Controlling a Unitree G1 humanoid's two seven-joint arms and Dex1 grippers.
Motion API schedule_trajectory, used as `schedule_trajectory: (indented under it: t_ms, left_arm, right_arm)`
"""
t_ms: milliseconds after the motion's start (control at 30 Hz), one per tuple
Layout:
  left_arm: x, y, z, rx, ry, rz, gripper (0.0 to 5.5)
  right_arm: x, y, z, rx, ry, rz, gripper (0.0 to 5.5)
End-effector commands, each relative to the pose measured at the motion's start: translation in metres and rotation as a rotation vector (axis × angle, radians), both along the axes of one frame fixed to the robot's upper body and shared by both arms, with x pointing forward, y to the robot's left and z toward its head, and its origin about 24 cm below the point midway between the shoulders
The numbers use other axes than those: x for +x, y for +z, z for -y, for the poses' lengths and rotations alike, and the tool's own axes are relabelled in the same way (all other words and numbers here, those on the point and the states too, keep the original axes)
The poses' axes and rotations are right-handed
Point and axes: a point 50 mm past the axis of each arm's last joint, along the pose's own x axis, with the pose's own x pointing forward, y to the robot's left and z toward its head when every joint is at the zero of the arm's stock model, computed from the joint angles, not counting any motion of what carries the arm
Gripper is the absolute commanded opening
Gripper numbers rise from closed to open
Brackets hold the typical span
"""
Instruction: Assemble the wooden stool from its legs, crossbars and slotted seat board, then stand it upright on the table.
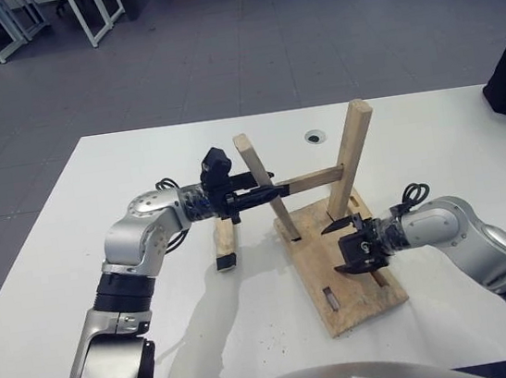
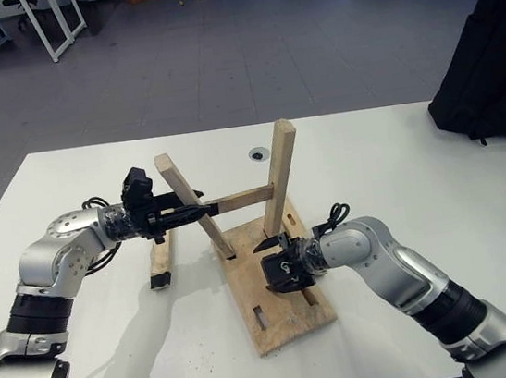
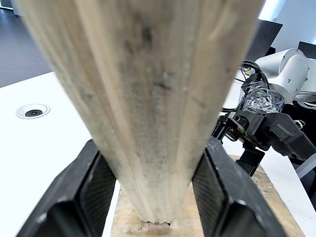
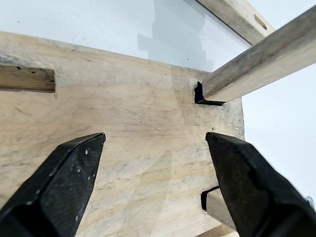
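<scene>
Left hand (image 1: pixel 265 192): we see it closed on the leaning leg (image 1: pixel 251 157), a finger pressed to either side.
Right hand (image 1: pixel 331 251): spread wide and holding nothing, we find it low over the seat board (image 1: pixel 341 294), beside the foot of the taller leg (image 1: pixel 353 152).
Seat board: flat on the white bench (image 1: pixel 433 137); we see both legs standing in its slots.
Crossbar (image 1: pixel 313 180): runs between the two legs.
Loose wooden piece (image 1: pixel 224 239): lies on the bench below the left hand, apart from the board.
</scene>
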Motion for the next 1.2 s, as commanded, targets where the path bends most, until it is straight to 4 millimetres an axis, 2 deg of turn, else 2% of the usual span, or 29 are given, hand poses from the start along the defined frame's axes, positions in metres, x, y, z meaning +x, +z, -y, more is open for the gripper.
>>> schedule_trajectory:
  t_ms: [33, 100, 267, 400, 567, 667, 767, 833, 867, 933, 1000, 1067, 1100, 1133, 1200]
  left_arm:
    - [-0.030, -0.072, -0.001, 0.247, 0.012, -0.261, 2.04]
    - [-0.031, -0.073, -0.001, 0.250, 0.007, -0.263, 2.04]
    - [-0.033, -0.072, -0.001, 0.243, 0.004, -0.257, 2.04]
    - [-0.036, -0.073, -0.002, 0.244, 0.003, -0.271, 2.04]
    - [-0.038, -0.074, -0.003, 0.244, 0.003, -0.276, 2.04]
    - [-0.036, -0.074, -0.002, 0.240, 0.005, -0.275, 2.04]
    - [-0.037, -0.073, -0.002, 0.240, 0.003, -0.273, 2.04]
    - [-0.037, -0.073, -0.002, 0.243, 0.003, -0.272, 2.04]
    - [-0.037, -0.073, -0.003, 0.245, 0.002, -0.272, 2.04]
    - [-0.037, -0.073, -0.003, 0.249, 0.004, -0.271, 2.04]
    - [-0.036, -0.073, -0.003, 0.251, 0.004, -0.267, 2.04]
    - [-0.036, -0.073, -0.003, 0.252, 0.008, -0.264, 2.04]
    - [-0.036, -0.073, -0.003, 0.251, 0.009, -0.265, 2.04]
    - [-0.036, -0.073, -0.004, 0.251, 0.011, -0.265, 2.04]
    - [-0.036, -0.073, -0.004, 0.251, 0.014, -0.263, 2.04]
  right_arm:
    - [-0.009, -0.030, 0.008, -0.085, -0.046, -0.099, 3.77]
    - [-0.006, -0.023, 0.005, -0.031, -0.052, -0.081, 3.77]
    - [0.015, 0.016, -0.015, 0.237, -0.067, 0.089, 3.77]
    - [0.019, 0.037, -0.024, 0.392, -0.084, 0.139, 3.77]
    - [0.023, 0.076, -0.037, 0.675, -0.059, 0.262, 3.77]
    - [0.037, 0.111, -0.038, 0.885, -0.139, 0.390, 3.77]
    - [0.049, 0.131, -0.033, 0.993, -0.240, 0.475, 3.77]
    - [0.064, 0.136, -0.027, 1.004, -0.377, 0.542, 3.77]
    - [0.069, 0.135, -0.025, 0.986, -0.430, 0.556, 3.77]
    - [0.075, 0.118, -0.028, 0.839, -0.462, 0.578, 3.77]
    - [0.072, 0.071, -0.028, 0.576, -0.445, 0.538, 3.77]
    - [0.049, 0.009, -0.023, 0.268, -0.337, 0.382, 3.77]
    - [0.037, -0.012, -0.019, 0.152, -0.280, 0.318, 3.77]
    - [0.024, -0.028, -0.013, 0.044, -0.233, 0.227, 3.77]
    - [0.012, -0.039, -0.006, -0.061, -0.179, 0.140, 3.77]
